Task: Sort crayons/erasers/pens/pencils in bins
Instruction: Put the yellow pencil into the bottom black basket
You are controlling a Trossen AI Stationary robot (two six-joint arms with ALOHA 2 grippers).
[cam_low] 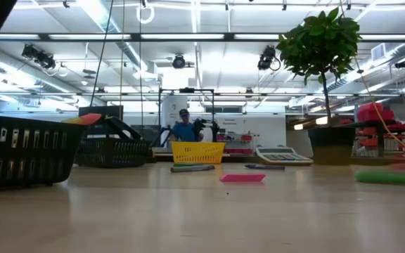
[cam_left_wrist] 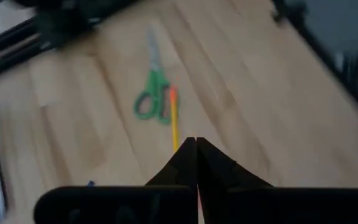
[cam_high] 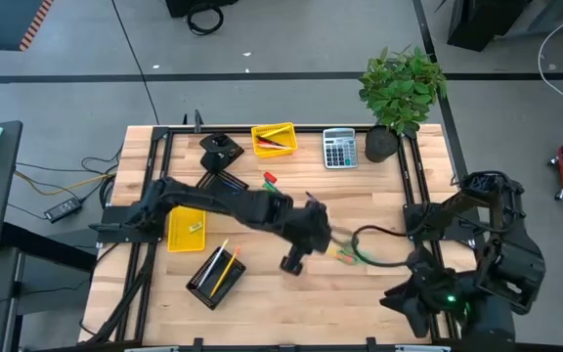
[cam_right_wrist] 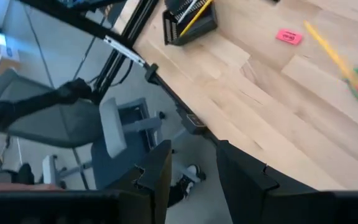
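I read the sort as partly done. My left gripper (cam_left_wrist: 196,149) sits over the middle of the bench with its fingers clenched together on nothing, well above a yellow pencil (cam_left_wrist: 174,121); the pencil lies on the wood just beside the green-handled scissors (cam_left_wrist: 151,99). My right gripper (cam_right_wrist: 194,168) waits off the bench's front right corner, fingers apart and holding nothing. As for the bins: the black mesh bin (cam_high: 214,276) near the front left edge already holds a few pencils, the yellow bin (cam_high: 185,231) by the left edge holds one small piece I take for an eraser, the yellow bin (cam_high: 273,139) at the back edge holds something red, and the second black mesh bin (cam_high: 222,154) at the back left I cannot see into. Left to do: this pencil, a pink eraser (cam_right_wrist: 289,36) out on the wood, and small red and green pieces (cam_high: 269,179) behind the left arm. The calculator (cam_high: 338,149) and the potted plant (cam_high: 399,93) stand at the back right corner.
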